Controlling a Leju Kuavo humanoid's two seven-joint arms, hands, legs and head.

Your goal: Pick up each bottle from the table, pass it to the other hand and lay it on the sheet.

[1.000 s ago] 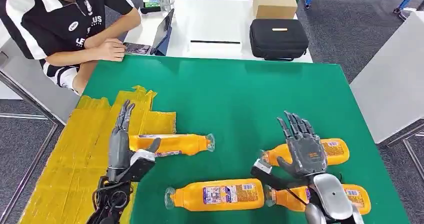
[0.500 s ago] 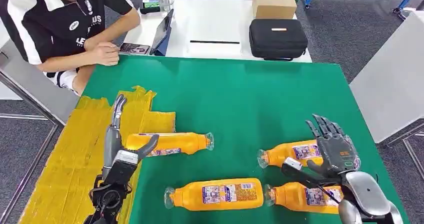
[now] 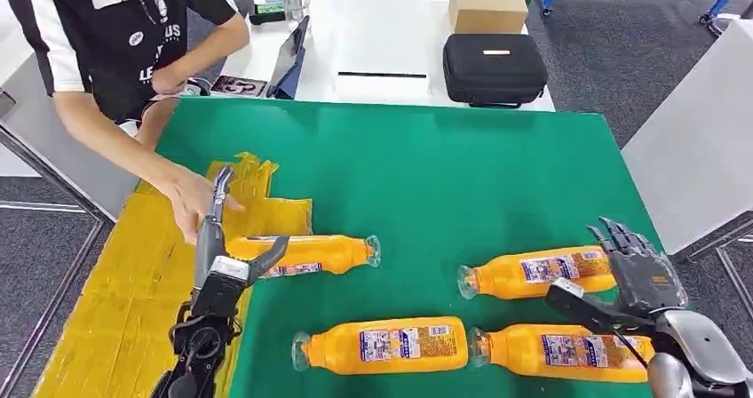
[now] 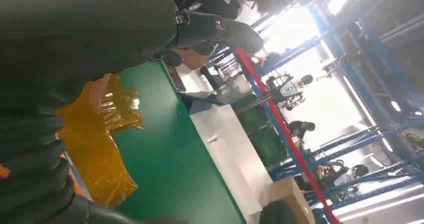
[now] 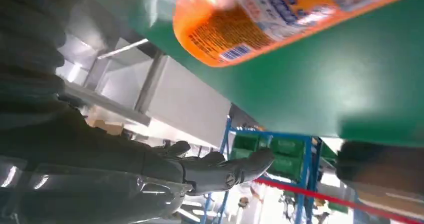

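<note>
While right hand hovers open, holding nothing, far-right bottle lies just beside it, cap pointing toward sheet, long axis crosswise. Right hand nearer; left hand open beside bottle on sheet edge.

Grey carpet floor, white table behind, blue metal shelving, bright overhead light

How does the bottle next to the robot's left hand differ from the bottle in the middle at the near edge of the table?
The left bottle lies partly on the yellow sheet, cap pointing right; the middle bottle lies wholly on the green table, cap pointing left. The left hand is raised above the left bottle; nothing touches the middle bottle. Both are orange, labelled and lying on their sides.
</note>
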